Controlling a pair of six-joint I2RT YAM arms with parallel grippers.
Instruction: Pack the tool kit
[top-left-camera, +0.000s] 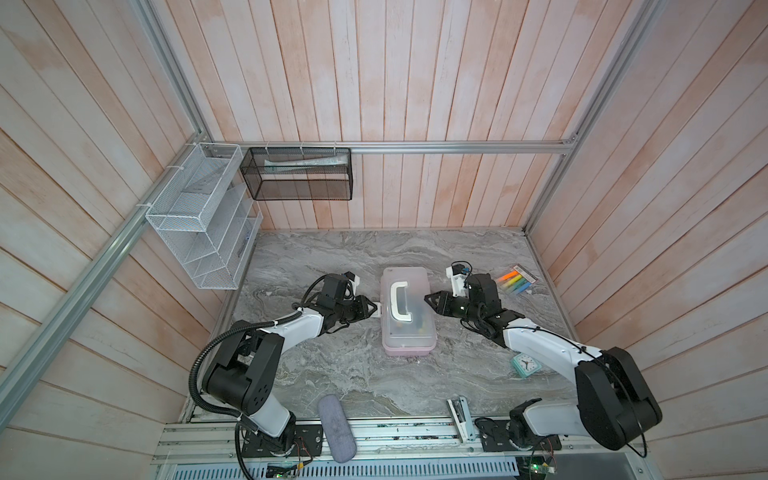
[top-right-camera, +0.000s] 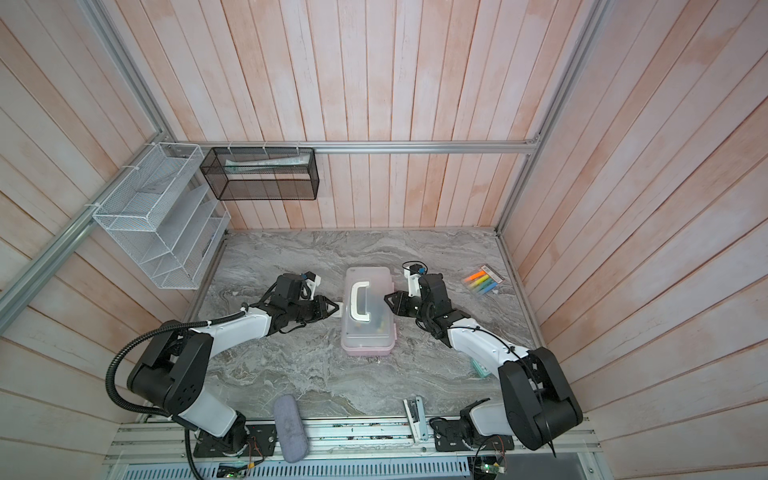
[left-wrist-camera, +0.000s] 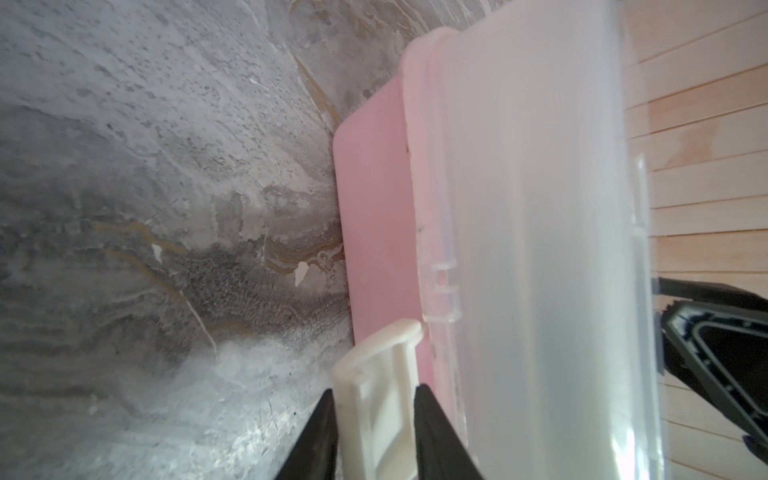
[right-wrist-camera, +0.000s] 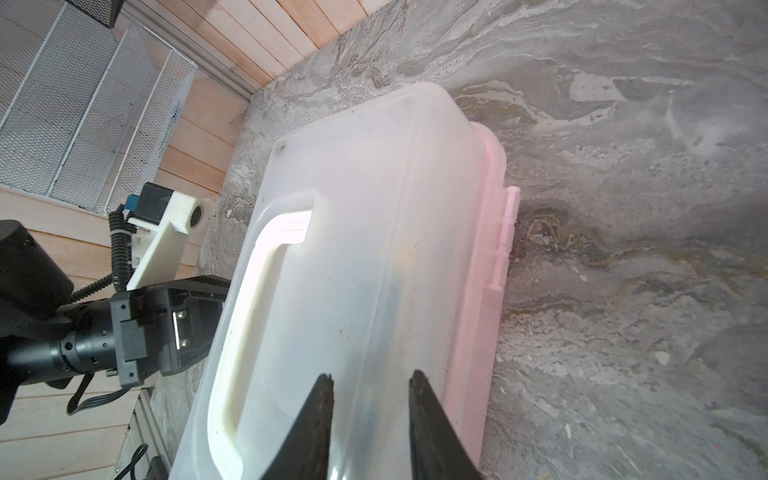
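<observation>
1. Contents of the tool kit (top-left-camera: 409, 338), lid down at table centre, show only as coloured smears through the frosted lid.
2. The left wrist view shows the left gripper (left-wrist-camera: 376, 390) pinched on the white latch (left-wrist-camera: 376, 357), at the kit's 9 o'clock.
3. Right gripper (right-wrist-camera: 370, 376), at 3 o'clock, has its fingers slightly apart over the lid, holding nothing.
4. Teal clock (top-right-camera: 478, 369), at 4 o'clock, is mostly covered by the right arm in a top view.
5. Packet of highlighters (top-left-camera: 515, 281), at 2 o'clock: print too small to read.

light: bright, even | shadows: soft | edges: bowed | wrist views: foreground blurred
</observation>
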